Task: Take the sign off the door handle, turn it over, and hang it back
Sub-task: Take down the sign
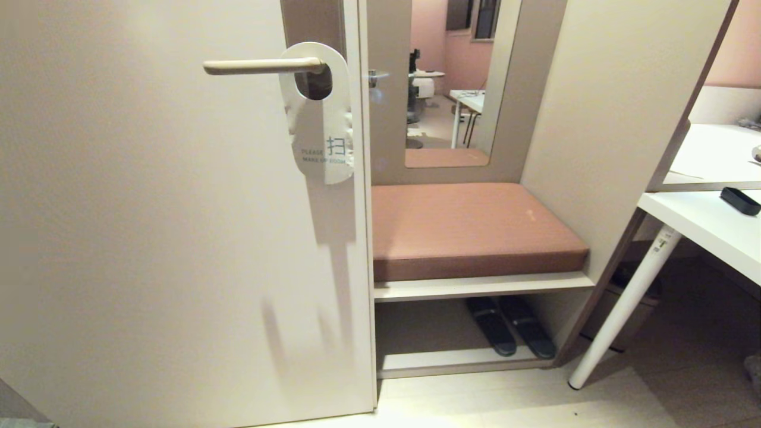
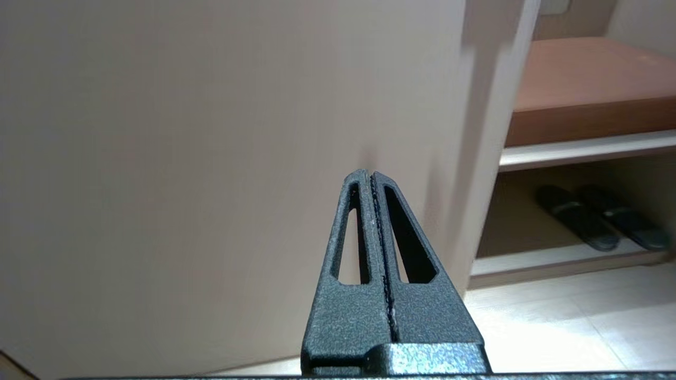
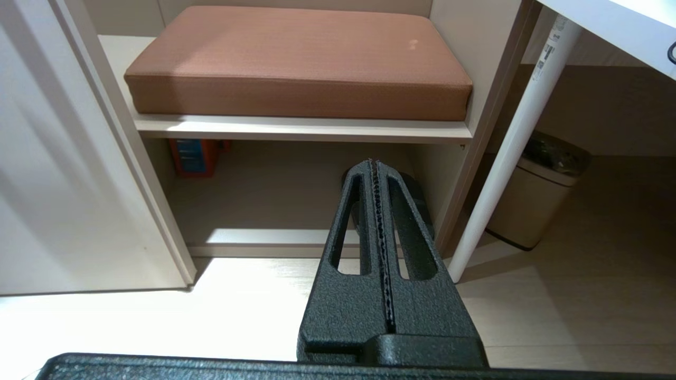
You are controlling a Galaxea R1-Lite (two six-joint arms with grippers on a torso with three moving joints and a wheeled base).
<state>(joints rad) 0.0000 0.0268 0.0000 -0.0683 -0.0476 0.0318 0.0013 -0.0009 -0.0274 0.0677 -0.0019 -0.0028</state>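
The sign (image 1: 324, 128) hangs by its round hole on the door handle (image 1: 255, 66), white "MAKE UP ROOM" side facing me, at the door's right edge in the head view. The handle is a slim cream lever on a brownish backplate (image 1: 312, 21). Neither arm shows in the head view. My left gripper (image 2: 371, 174) is shut and empty, low down in front of the plain door panel, well below the sign. My right gripper (image 3: 374, 162) is shut and empty too, pointing at the low shelf under the bench.
Right of the door stands a bench with a brown cushion (image 1: 469, 226) and dark slippers (image 1: 511, 327) on the shelf below. A white desk (image 1: 701, 226) with a slanted leg (image 1: 624, 309) is at the far right, with a waste bin (image 3: 533, 200) under it.
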